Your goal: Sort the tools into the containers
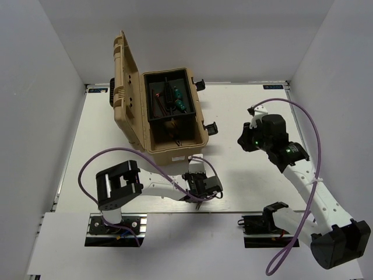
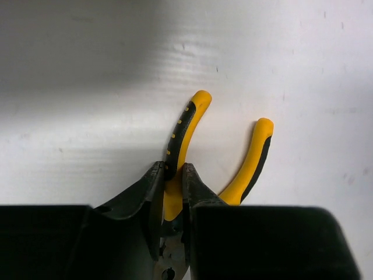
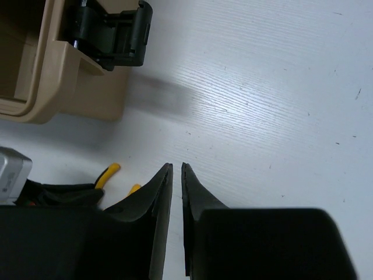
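1. We are looking at a white table (image 1: 245,111), faintly ribbed and lightly scuffed, with plain white walls (image 1: 204,35) closing it in on three sides.
2. The tan toolbox (image 1: 175,153) is standing open left of centre, its lid upright.
3. The left gripper (image 2: 173,170) is pinching one handle of the yellow-and-black pliers (image 2: 256,157), just in front of the toolbox.
4. The right gripper (image 3: 176,169) is hovering over the table right of the toolbox, its jaws nearly together and gripping nothing.

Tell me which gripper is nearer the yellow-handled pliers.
Left. The left gripper is clamped on one handle of the pliers, just in front of the toolbox. The right gripper hangs over bare table to the toolbox's right, apart from them, holding nothing.
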You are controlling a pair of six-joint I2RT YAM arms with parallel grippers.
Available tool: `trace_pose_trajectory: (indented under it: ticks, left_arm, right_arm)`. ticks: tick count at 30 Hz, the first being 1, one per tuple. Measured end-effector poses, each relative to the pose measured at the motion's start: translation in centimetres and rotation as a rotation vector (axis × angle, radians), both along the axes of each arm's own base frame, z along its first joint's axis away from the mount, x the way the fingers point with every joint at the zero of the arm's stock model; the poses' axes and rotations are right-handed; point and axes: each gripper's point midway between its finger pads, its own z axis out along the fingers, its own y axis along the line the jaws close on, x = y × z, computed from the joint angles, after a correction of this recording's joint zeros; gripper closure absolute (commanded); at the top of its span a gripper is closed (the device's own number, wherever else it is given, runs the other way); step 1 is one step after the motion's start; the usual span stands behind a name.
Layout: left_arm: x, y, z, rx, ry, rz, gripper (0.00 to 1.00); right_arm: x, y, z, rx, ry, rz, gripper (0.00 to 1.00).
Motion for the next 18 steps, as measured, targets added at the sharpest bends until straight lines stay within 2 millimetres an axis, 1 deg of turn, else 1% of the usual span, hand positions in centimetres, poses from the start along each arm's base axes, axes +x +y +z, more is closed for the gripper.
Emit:
trace_pose_trajectory:
  ticks: [1, 2, 5, 9, 14, 18]
  left_arm:
    - [-0.4, 0.0, 0.0, 0.009, 0.001, -0.014, 0.94]
    - [-0.9, -0.1, 0.0, 0.019, 0.003, -0.03, 1.0]
    - [-2.1, -0.5, 0.1, 0.06, 0.004, -0.084, 1.0]
    - [-2.2, -1.0, 0.6, 0.112, -0.021, -0.131, 1.0]
    - [-2.9, -2.0, 3.0, 0.16, -0.083, -0.221, 1.0]
    - [-3.7, -2.4, 6.0, 0.153, -0.116, -0.292, 1.0]
  right_arm:
    - [0.0, -0.1, 0.1, 0.007, -0.001, -0.003, 0.83]
    - [0.0, -0.2, 0.2, 0.012, -0.003, -0.008, 0.83]
    - [0.0, -0.5, 0.6, 0.027, -0.009, -0.019, 0.83]
    - [0.0, -1.0, 0.8, 0.037, -0.017, -0.033, 0.83]
    - [-0.1, -1.7, 0.3, 0.043, -0.01, -0.057, 0.83]
    - [0.0, -2.1, 0.3, 0.053, -0.004, -0.075, 0.83]
